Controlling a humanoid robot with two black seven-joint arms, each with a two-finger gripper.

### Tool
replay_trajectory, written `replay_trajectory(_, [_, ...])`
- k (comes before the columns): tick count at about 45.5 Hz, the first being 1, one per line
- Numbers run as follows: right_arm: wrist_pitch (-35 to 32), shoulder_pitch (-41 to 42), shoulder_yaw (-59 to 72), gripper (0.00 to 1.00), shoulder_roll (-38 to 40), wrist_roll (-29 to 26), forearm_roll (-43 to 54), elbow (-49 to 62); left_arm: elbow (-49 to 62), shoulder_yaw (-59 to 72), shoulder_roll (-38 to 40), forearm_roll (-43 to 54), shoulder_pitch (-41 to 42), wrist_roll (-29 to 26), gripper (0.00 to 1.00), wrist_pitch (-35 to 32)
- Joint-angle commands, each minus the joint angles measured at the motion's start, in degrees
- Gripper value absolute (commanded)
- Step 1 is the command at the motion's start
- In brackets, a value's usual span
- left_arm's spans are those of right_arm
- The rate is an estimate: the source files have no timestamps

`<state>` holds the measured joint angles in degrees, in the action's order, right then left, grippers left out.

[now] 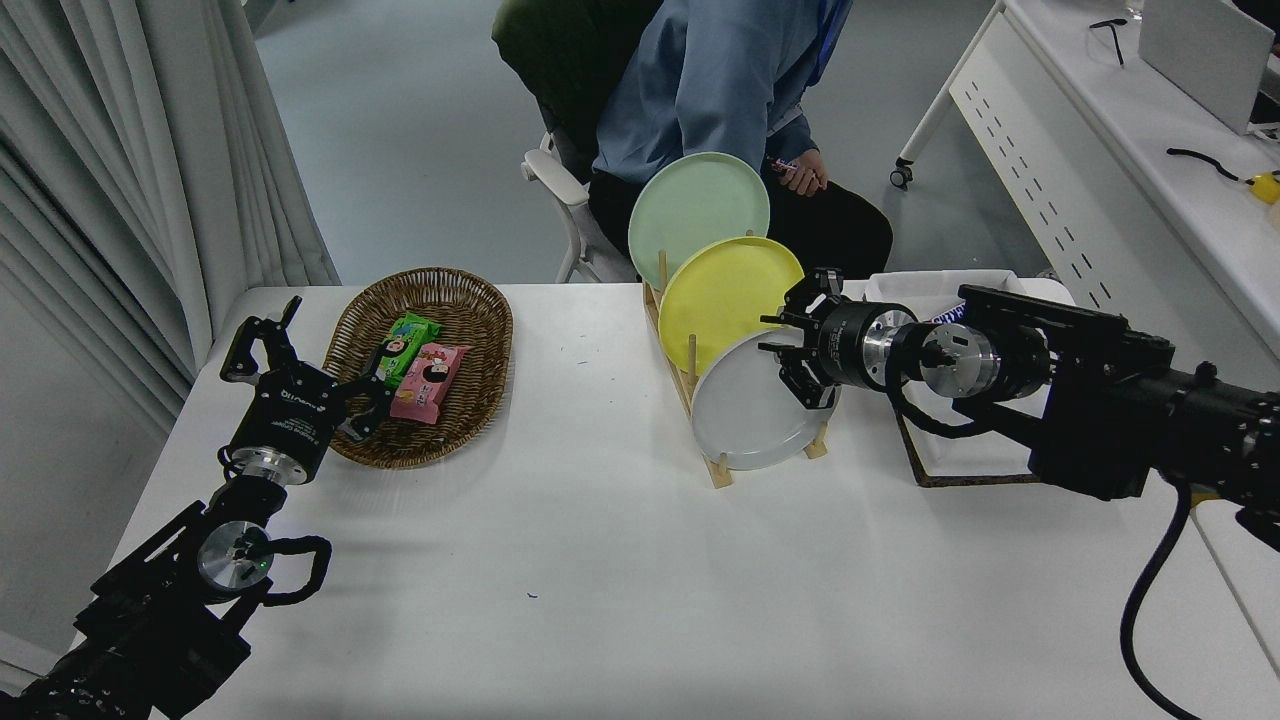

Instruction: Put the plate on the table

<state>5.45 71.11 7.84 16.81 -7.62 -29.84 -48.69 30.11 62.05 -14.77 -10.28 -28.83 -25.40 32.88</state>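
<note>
On the white table [600, 560] I see the grey plate [745, 415] standing on edge in the front slot of the wooden rack [700, 400], before a yellow plate [715, 295]. It looks rigid, smooth and breakable, so I'd pinch its upper right rim. My right gripper [790, 350] straddles that rim, fingers closing; the left gripper [300, 360] sits parked, spread wide.

a wicker basket [430, 365] at the left holds a green snack packet [405, 347] and a pink snack packet [432, 382] side by side. a wooden rack [700, 400] carries a yellow plate [722, 297] and, behind it, a pale green plate [697, 208], both on edge. a person in a blue top [715, 85] sits beyond. a white tray [940, 290] stands at the right.
</note>
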Motion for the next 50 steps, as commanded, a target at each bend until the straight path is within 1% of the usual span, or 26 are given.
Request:
replay_trajectory(1, [0.00, 0.17, -0.28, 0.24, 0.06, -0.99, 0.04, 0.00, 0.04, 0.00, 0.00, 0.00, 0.00, 0.00, 1.00, -0.01])
replay_trajectory(16, [0.00, 0.26, -0.81, 0.23, 0.33, -1.43, 0.04, -0.18, 0.04, 0.00, 0.00, 0.00, 0.00, 0.00, 1.00, -0.01])
replay_trajectory(21, [0.00, 0.17, -1.07, 0.20, 0.50, -1.52, 0.04, -0.26, 0.04, 0.00, 0.00, 0.00, 0.00, 0.00, 1.00, -0.01])
replay_trajectory(50, [0.09, 0.17, -2.48, 0.18, 0.68, -1.78, 0.57, 0.26, -0.05, 0.00, 0.00, 0.00, 0.00, 0.00, 1.00, -0.01])
